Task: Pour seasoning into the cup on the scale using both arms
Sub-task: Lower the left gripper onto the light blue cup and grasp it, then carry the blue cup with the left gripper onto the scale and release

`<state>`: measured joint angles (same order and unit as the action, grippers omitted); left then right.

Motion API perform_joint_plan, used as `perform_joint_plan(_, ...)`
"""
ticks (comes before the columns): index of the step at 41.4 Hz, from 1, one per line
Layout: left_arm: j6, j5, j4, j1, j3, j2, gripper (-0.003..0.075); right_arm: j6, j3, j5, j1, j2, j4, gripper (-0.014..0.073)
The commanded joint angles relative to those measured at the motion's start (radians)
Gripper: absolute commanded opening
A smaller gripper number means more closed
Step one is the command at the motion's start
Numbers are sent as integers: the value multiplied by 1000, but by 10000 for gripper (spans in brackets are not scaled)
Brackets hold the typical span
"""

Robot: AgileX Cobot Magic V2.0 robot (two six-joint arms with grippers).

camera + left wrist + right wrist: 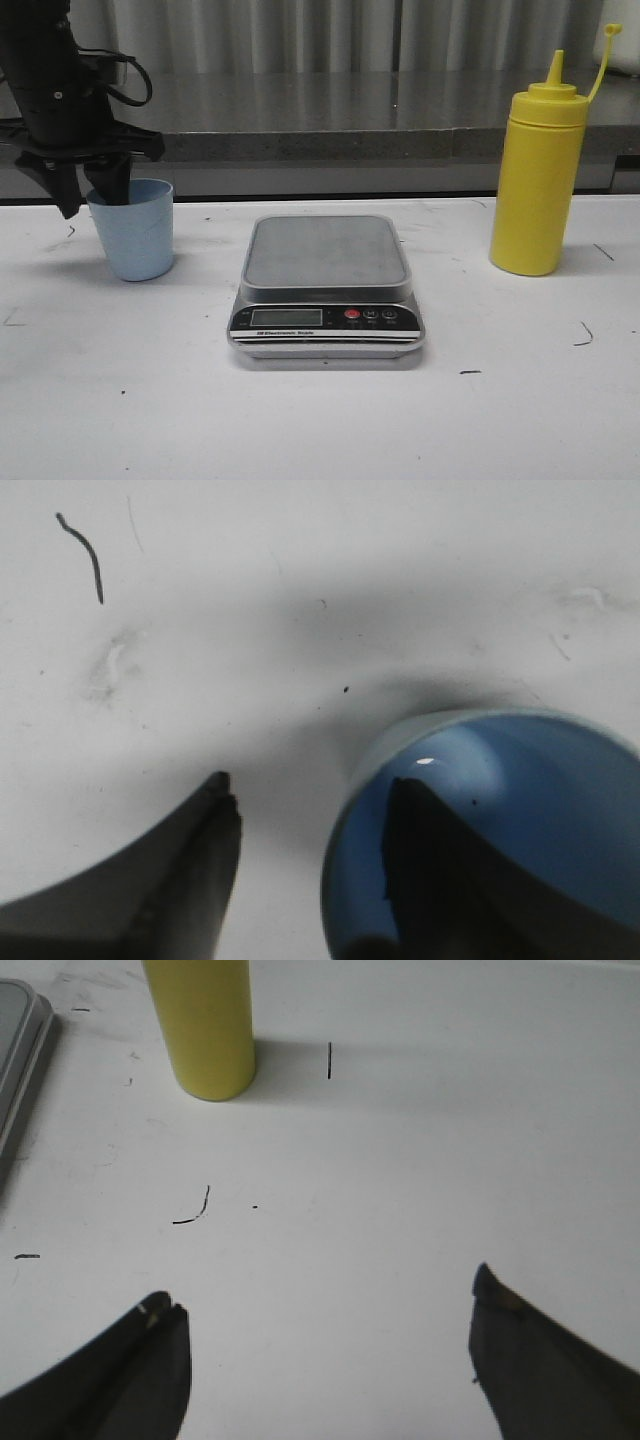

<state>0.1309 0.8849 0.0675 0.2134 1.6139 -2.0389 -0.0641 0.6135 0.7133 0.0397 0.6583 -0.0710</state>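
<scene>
The pale blue cup (pixel 135 235) stands empty on the white table at the left, off the scale (pixel 325 255). My left gripper (pixel 95 200) is half open, closing, and straddles the cup's left wall. In the left wrist view one finger (pixel 430 860) is inside the cup (pixel 530 780) and the other finger (pixel 200 850) is outside, with a gap to the rim. The yellow seasoning bottle (pixel 537 180) stands upright at the right, cap off its nozzle. My right gripper (pixel 325 1290) is open and empty over bare table, short of the bottle (pixel 205 1030); it is out of the front view.
The scale's platform is bare, and its edge shows in the right wrist view (pixel 15 1050). A dark steel ledge (pixel 400 110) runs along the back of the table. Small black pen marks (pixel 195 1210) dot the white tabletop.
</scene>
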Motion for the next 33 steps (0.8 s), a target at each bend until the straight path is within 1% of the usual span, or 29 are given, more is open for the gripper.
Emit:
perform_joint_plan(1, 0, -15, -2, 8, 34, 56, 165, 7, 32, -57, -3, 2, -7, 591)
perform_joint_plan(8, 0, -2, -8, 8, 34, 67, -13, 7, 32, -57, -3, 2, -7, 591)
perform_joint_plan(9, 0, 4, -13, 8, 34, 73, -19, 7, 32, -57, -3, 2, -7, 591)
perform_joint_plan(16, -1, 26, -26, 10, 34, 146, -20, 7, 31, -59, -3, 2, -7, 591)
perform_joint_plan(23, -24, 30, -29, 45, 34, 245, -20, 7, 29, -60, -3, 2, -8, 591)
perform_joint_plan(28, -24, 20, -30, 110, 34, 302, -20, 7, 29, -69, -3, 2, -8, 591)
perform_joint_plan(33, -24, -3, -30, 188, 34, 313, -20, 7, 29, -70, -3, 2, -8, 591)
